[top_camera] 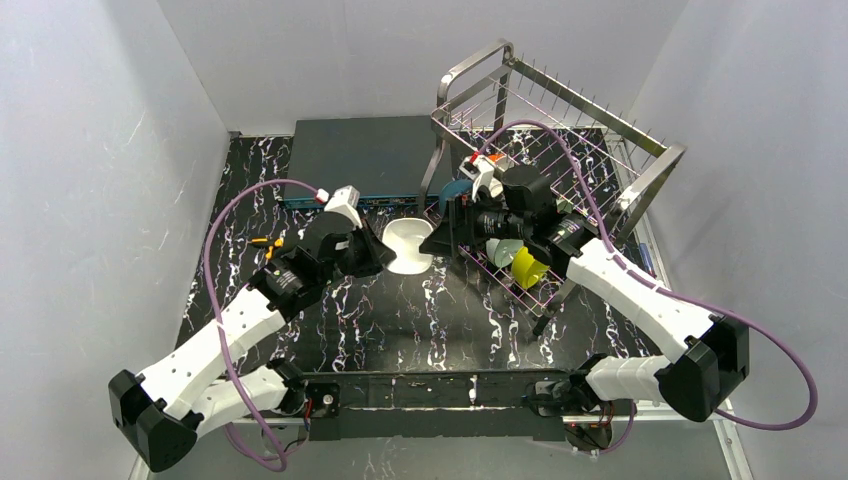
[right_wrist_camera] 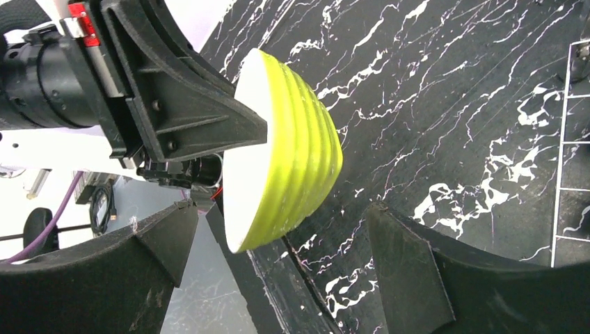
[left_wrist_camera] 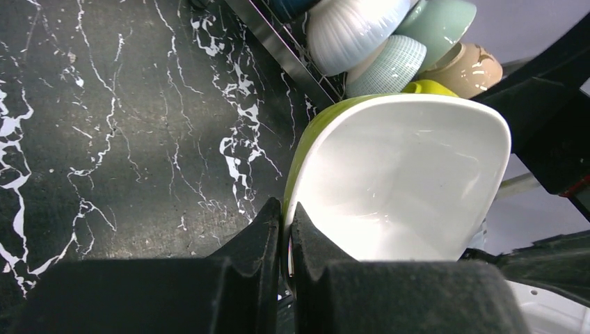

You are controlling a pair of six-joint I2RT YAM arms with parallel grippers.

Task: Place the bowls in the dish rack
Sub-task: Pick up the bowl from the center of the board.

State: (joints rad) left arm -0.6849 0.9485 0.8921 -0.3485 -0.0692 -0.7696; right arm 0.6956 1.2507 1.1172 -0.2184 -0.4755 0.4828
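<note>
Yellow-green bowl [right_wrist_camera: 299, 146], rim pinched tight between left gripper [left_wrist_camera: 285, 223] jaws; right gripper [right_wrist_camera: 275, 229] gaping wide either side of it, gripping nothing.

Site was a robotics lab cell: plain white walls [top_camera: 90, 150] enclosed the black marbled tabletop [top_camera: 400, 310] beneath the fingers [left_wrist_camera: 259, 233]; exposed purple cabling [top_camera: 208, 262] trailed behind them.
</note>
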